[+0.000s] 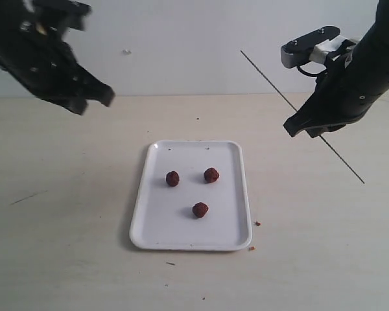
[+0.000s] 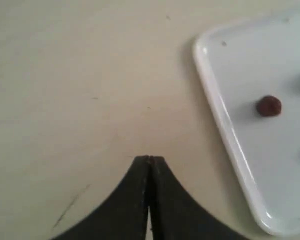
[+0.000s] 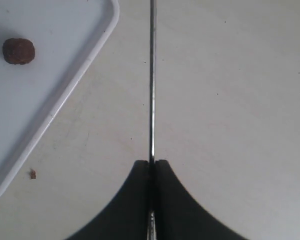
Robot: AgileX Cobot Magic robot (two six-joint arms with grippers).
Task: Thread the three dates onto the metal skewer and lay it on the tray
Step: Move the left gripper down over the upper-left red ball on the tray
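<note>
1. The front date (image 1: 200, 209) lies nearest the exterior camera, loose on the white tray (image 1: 181, 227). The left date (image 1: 172, 178) and right date (image 1: 211, 174) sit behind it. All three lie apart from one another, and none is threaded.
2. The tray rests flat on the pale table (image 1: 65, 259), with a few brown crumbs (image 1: 257, 223) just off its near right corner.
3. The metal skewer (image 1: 269, 81) is held up to the right of the tray, slanting from upper left down to lower right. The right gripper (image 1: 290, 127) grips it partway along.
4. The right wrist view makes that hold plain: the jaws are pressed together on the rod, which runs straight out past the tray's rim. One date shows on the tray there.
5. The left gripper (image 1: 97, 98) hangs above the table, left of the tray and behind it. Its wrist view shows the jaws, which are closed to a thin seam and hold nothing. The tray's corner and a single date are also in sight.
</note>
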